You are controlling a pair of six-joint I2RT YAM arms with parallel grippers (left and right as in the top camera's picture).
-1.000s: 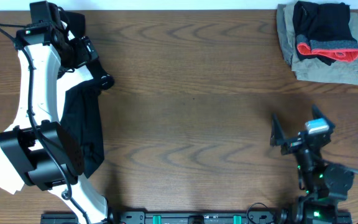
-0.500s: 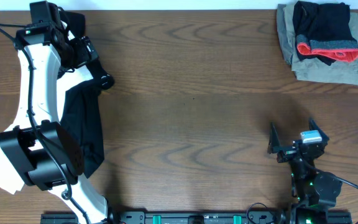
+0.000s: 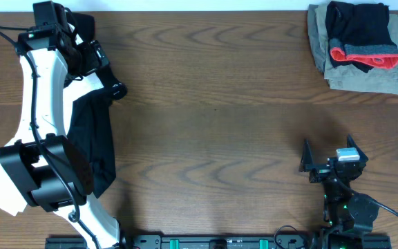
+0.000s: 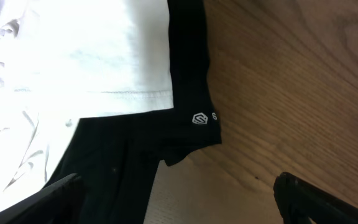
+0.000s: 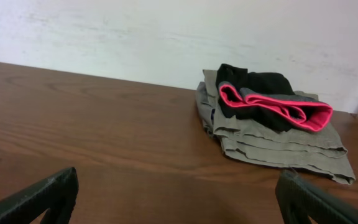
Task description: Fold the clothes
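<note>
Over the far left corner of the worktop, the left gripper is hanging with its jaws spread wide and nothing between them, just above a black garment that is lying partly under a white one. Near the front edge on the right, the right gripper is likewise gaping and empty, facing the far right corner. There black leggings with a red-orange waistband are sitting folded on a khaki piece.

I'd say the next garment is being picked, which calls for dropping and pinching the black hem alone, clear of the white cloth. Only the left wrist view is showing the small logo at that hem. The right wrist view alone is showing the khaki layers edge-on.
</note>
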